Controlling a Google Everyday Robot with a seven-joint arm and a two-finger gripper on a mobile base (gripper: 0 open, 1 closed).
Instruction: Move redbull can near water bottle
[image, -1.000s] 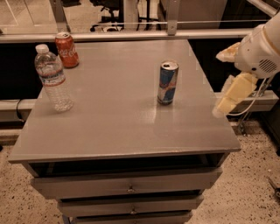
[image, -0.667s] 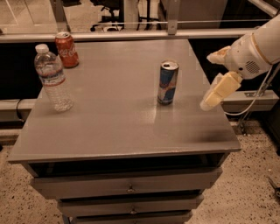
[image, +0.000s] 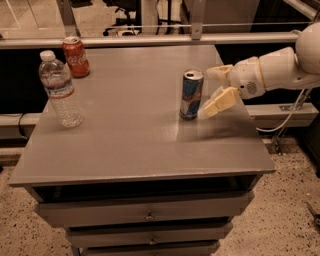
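Redbull can (image: 191, 95) upright on table (image: 125, 142); gripper (image: 208, 92), jaws spread, at its 3 o'clock; water bottle (image: 60, 89) at 9 o'clock.

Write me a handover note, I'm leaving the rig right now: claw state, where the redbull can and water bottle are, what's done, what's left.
The claw is open, just right of the redbull can, not gripping it.
The can stands upright right of centre on the table.
The water bottle stands near the left edge, a cola can behind it.
Done: claw at the can.
Left: grasp, carry left, set down beside the bottle.
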